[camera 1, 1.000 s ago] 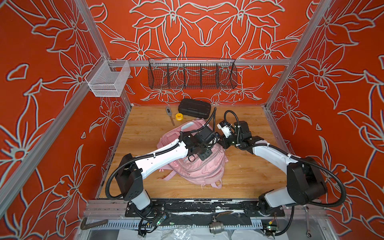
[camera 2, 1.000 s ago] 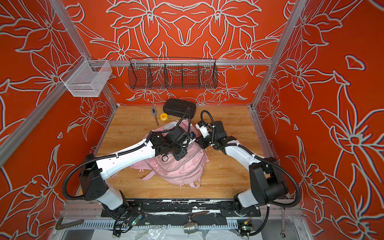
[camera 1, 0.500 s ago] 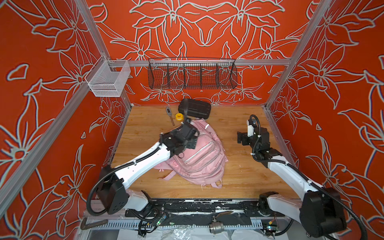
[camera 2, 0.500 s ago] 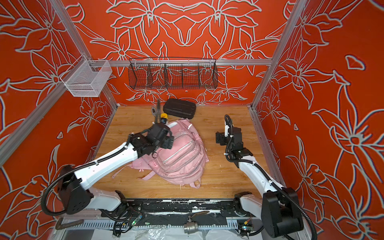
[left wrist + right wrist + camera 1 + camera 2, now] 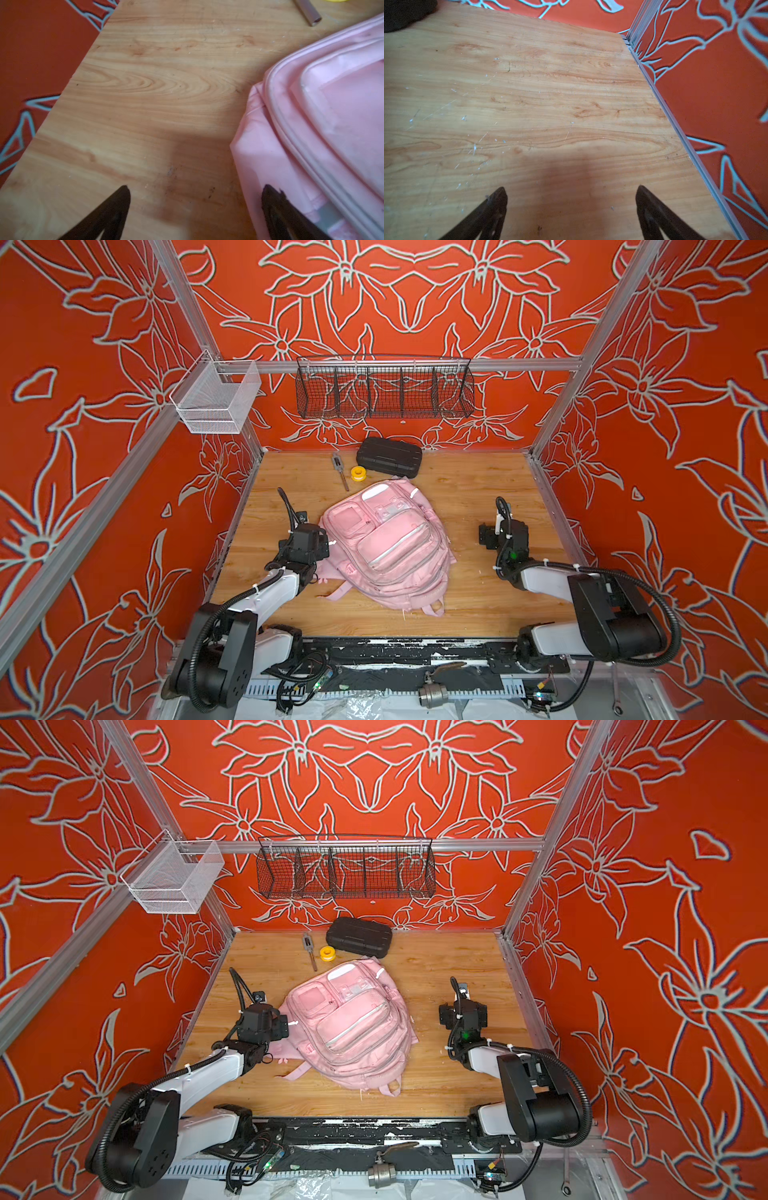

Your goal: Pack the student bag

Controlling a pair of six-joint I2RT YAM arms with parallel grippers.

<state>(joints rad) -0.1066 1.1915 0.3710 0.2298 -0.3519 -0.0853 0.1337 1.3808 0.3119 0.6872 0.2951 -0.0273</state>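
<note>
The student bag (image 5: 386, 545) (image 5: 353, 1029), a pale pink backpack with zipped front pockets and silvery strips, lies flat on the middle of the wooden floor, its pockets facing up. My left gripper (image 5: 306, 538) (image 5: 266, 1022) hovers just off the bag's left edge. In the left wrist view this gripper (image 5: 195, 189) is open over bare wood, with one fingertip (image 5: 270, 195) against the bag's pink side (image 5: 332, 124). My right gripper (image 5: 498, 533) (image 5: 460, 1013) stands apart from the bag on its right. In the right wrist view it (image 5: 572, 189) is open and empty above the floor.
A black hard case (image 5: 389, 457) (image 5: 359, 937) lies at the back wall, with a yellow tape roll (image 5: 357, 473) and a thin metal tool (image 5: 340, 466) to its left. A black wire basket (image 5: 384, 387) and a white mesh basket (image 5: 216, 400) hang on the rails.
Both grippers were close together over the top of the bag. They have drawn back to either side of it and opened. The bag now lies flat and uncovered.
</note>
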